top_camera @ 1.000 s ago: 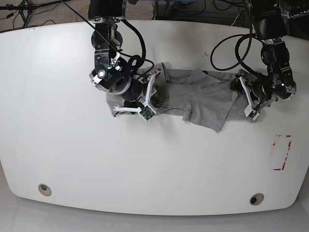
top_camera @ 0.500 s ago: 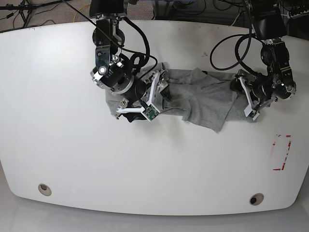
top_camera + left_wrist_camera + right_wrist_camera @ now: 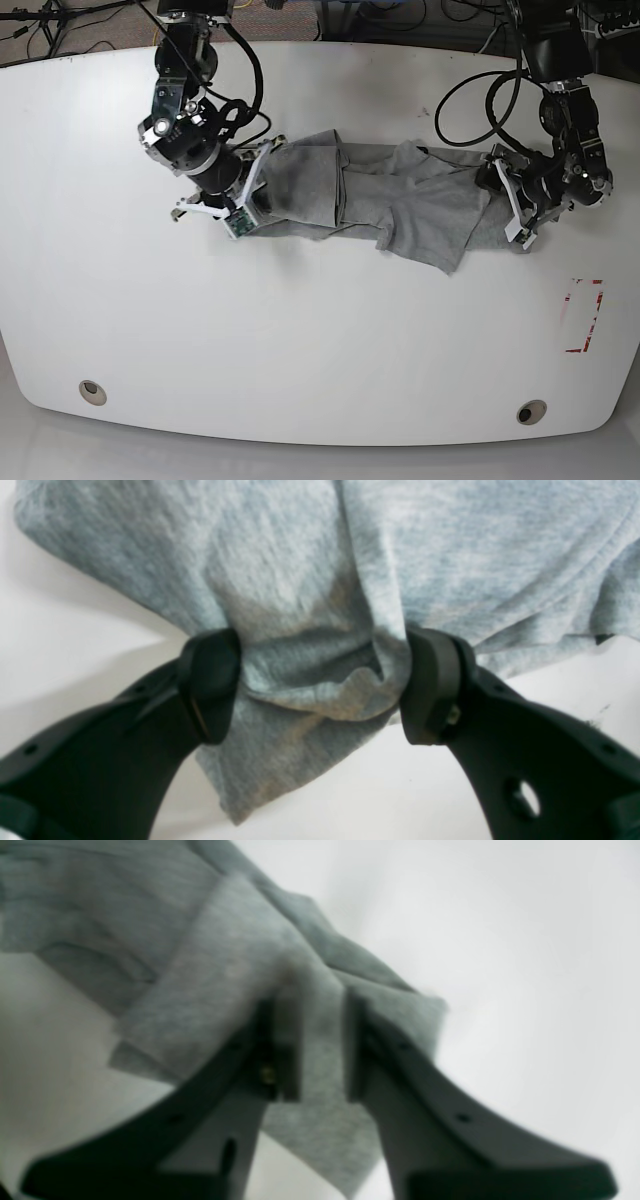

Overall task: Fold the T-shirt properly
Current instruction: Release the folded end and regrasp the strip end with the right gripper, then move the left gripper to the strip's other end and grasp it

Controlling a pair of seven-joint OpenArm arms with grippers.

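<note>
The heather-grey T-shirt (image 3: pixel 400 195) lies crumpled in a long band across the far half of the white table (image 3: pixel 320 330). At its left end in the base view, my right gripper (image 3: pixel 248 195) is part open and empty above the T-shirt (image 3: pixel 215 970). In the right wrist view the cloth lies below the narrow jaws of the right gripper (image 3: pixel 320 1040). At the band's other end my left gripper (image 3: pixel 520 215) stands open over the cloth. In the left wrist view this left gripper (image 3: pixel 320 685) has its pads wide apart, with rumpled T-shirt (image 3: pixel 300 555) fabric between them. No lettering shows.
A red-outlined marker (image 3: pixel 583 315) lies on the table at the right. Two round fittings (image 3: pixel 92 391) (image 3: pixel 531 411) sit near the front edge. Black cables (image 3: pixel 470 100) loop over the table's back right by the arm.
My right gripper opened and moved left over the shirt's end. The left arm has stayed put.
</note>
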